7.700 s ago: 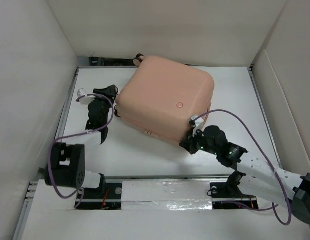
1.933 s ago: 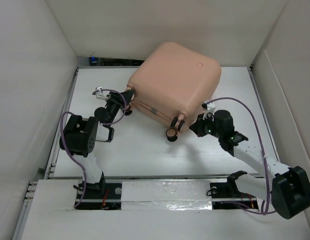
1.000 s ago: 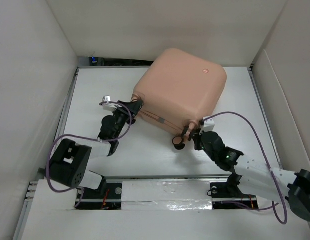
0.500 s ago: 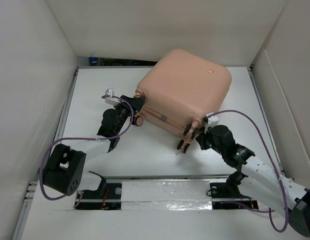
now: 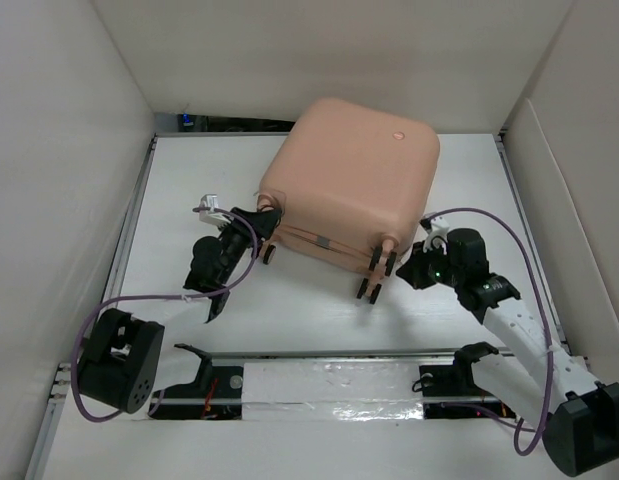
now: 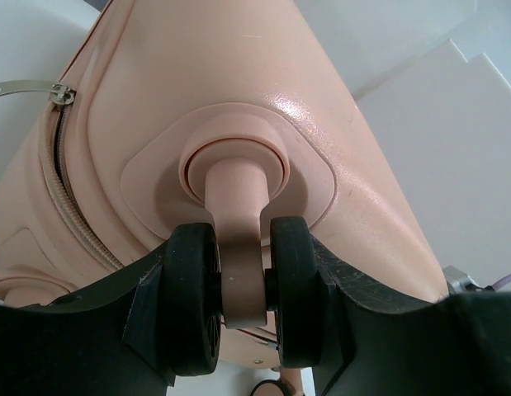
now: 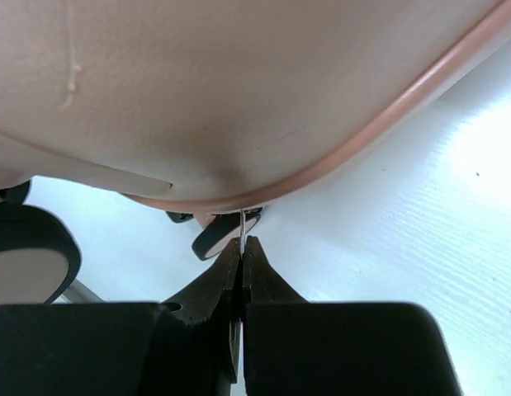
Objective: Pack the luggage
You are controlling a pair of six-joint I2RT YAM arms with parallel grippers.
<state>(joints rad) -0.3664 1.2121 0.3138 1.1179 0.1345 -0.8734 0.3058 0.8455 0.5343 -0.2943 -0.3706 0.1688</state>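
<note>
Shifted left, one luggage (image 5: 354, 180); left tool (image 6: 243, 289) clamps one wheel (image 6: 193, 309).

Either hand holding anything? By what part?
Yes: left hand grips the suitcase by a caster wheel; right hand, shut, seems to pinch a thin tab at its rim.

You are looking at the luggage (image 5: 354, 185) closed, so its shell is hiding the inside and the counter (image 5: 189, 180) beneath it. In the left wrist view the picture's edges are cutting off the shell, and the left gripper (image 6: 243, 289) is hiding the lower part of the near-left wheel (image 6: 238, 239). In the right wrist view a dark rounded shape (image 7: 28, 247) at the left edge is showing blurred and cut off. Whatever is sitting just past the tips of the right gripper (image 7: 241, 256) is looking too small to tell.
</note>
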